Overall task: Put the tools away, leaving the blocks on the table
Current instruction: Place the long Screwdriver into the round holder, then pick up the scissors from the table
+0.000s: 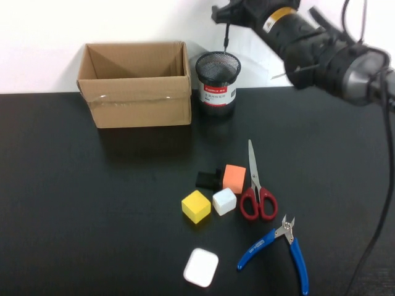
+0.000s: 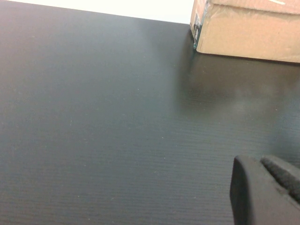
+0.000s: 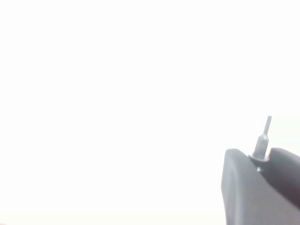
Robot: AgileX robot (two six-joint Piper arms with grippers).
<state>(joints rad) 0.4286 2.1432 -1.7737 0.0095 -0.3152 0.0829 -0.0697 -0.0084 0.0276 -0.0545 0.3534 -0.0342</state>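
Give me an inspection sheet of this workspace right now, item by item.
Surface: black table.
Job's things: scissors and pliers lie flat; screwdriver hangs above the mesh cup; four blocks clustered.
Clutter: white square pad, open cardboard box.
Grippers: right gripper shut on the screwdriver, above the cup; left gripper well above the table, away from the box.
Cables: black cable at the right edge.
Surroundings: white wall.

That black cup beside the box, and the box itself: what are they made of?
The cup looks like black wire mesh, probably metal: see-through, with a printed label. The box looks like matte brown cardboard, taped at the front. The right gripper hangs a screwdriver above the cup.
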